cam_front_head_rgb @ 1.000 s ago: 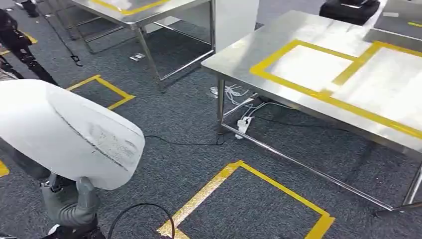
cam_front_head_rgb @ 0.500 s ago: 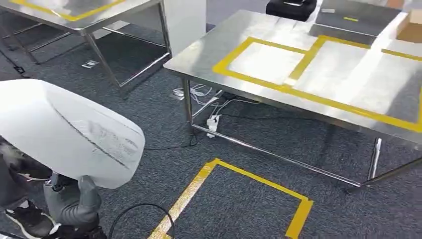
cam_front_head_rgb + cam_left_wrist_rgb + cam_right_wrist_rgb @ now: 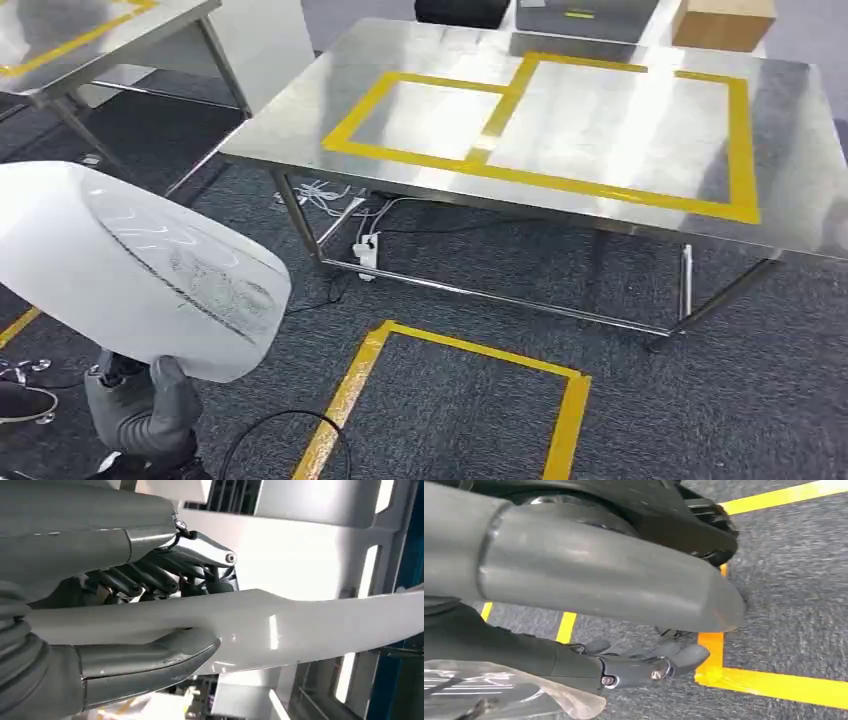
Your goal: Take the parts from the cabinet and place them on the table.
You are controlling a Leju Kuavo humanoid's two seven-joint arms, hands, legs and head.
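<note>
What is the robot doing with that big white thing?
The robot's left hand grips a large, smooth white curved panel, thumb under it and fingers over it. In front stands a shiny steel table marked with yellow tape rectangles, and nothing from the robot is on it yet. The right hand hangs over the grey carpet near a yellow tape square, holding nothing. It looks ready to bring the panel to the table.

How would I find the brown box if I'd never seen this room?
Start at the big steel table marked with yellow tape rectangles. Look past its far edge, toward the right corner. The cardboard box sits there, the only brown thing beside dark and grey cases.
</note>
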